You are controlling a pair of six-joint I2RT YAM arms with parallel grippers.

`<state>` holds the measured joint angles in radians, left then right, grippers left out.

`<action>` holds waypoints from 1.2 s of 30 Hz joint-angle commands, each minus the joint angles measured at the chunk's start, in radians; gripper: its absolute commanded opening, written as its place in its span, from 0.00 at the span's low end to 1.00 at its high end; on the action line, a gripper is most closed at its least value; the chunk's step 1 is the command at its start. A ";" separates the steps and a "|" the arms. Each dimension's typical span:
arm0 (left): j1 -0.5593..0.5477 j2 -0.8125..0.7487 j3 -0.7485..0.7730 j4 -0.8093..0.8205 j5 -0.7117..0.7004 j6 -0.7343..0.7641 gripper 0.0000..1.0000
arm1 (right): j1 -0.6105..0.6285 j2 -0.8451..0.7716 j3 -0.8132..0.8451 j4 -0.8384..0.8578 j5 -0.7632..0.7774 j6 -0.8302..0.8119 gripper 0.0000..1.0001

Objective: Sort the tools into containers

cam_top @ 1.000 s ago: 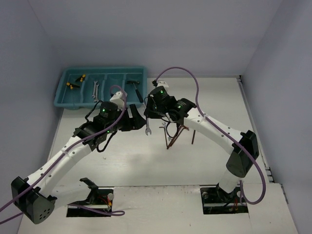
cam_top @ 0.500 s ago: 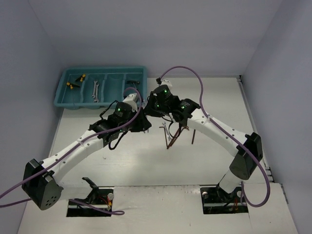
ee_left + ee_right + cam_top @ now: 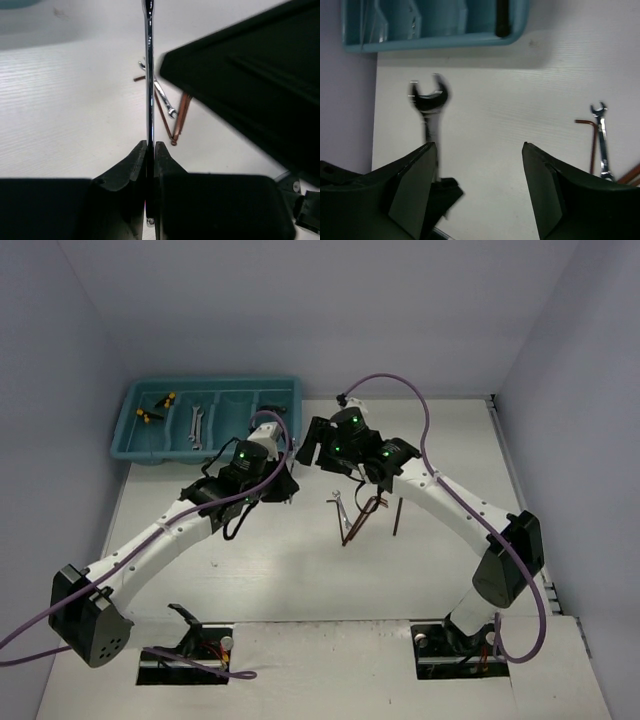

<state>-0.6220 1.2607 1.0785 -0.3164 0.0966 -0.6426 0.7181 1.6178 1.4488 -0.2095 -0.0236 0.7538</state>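
Observation:
My left gripper (image 3: 150, 149) is shut on the shaft of a silver wrench (image 3: 148, 70), which stands edge-on between its fingers. In the right wrist view the same wrench (image 3: 431, 107) shows its open jaw end above the table. My right gripper (image 3: 479, 145) is open just beside it, holding nothing. From above, the left gripper (image 3: 288, 480) and right gripper (image 3: 312, 448) are close together right of the teal tray (image 3: 215, 383). A smaller wrench (image 3: 341, 508) and dark red keys (image 3: 365, 515) lie on the table.
The tray's compartments hold yellow-and-black pieces (image 3: 155, 407) and a wrench (image 3: 197, 425); a dark handle (image 3: 502, 20) shows in its end compartment. The right gripper's black body (image 3: 250, 90) looms close on the right of the left wrist view. Walls enclose the table.
My left gripper came in from the left and shut on the wrench. My right gripper, which held that wrench, opened and let go, drawing back to the right.

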 commanded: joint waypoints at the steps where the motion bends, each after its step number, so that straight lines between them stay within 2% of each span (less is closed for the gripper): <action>1: 0.141 0.020 0.092 -0.007 0.000 0.098 0.00 | -0.124 -0.094 -0.034 0.027 -0.023 -0.038 0.71; 4: 0.252 0.083 0.166 -0.059 0.019 0.208 0.00 | -0.203 -0.120 -0.064 0.020 -0.048 -0.096 0.72; 9: 0.423 0.228 0.333 -0.125 0.005 0.387 0.00 | -0.243 -0.152 -0.138 0.002 -0.040 -0.222 0.72; 12: 0.535 0.386 0.522 -0.194 -0.003 0.497 0.00 | -0.245 -0.158 -0.184 -0.015 0.000 -0.281 0.72; 18: 0.663 0.661 0.865 -0.246 -0.021 0.572 0.00 | -0.241 -0.108 -0.200 -0.092 0.019 -0.379 0.69; 26: 0.705 0.985 1.182 -0.297 -0.054 0.612 0.00 | -0.223 -0.070 -0.188 -0.122 -0.007 -0.450 0.66; 31: 0.705 1.080 1.244 -0.293 -0.051 0.595 0.03 | -0.195 -0.036 -0.173 -0.138 0.018 -0.487 0.63; 36: 0.705 1.111 1.247 -0.282 -0.065 0.585 0.14 | -0.173 0.023 -0.169 -0.147 0.054 -0.515 0.56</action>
<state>0.0848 2.4328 2.2539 -0.6382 0.0517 -0.0612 0.5237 1.6027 1.2420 -0.3466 -0.0234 0.2846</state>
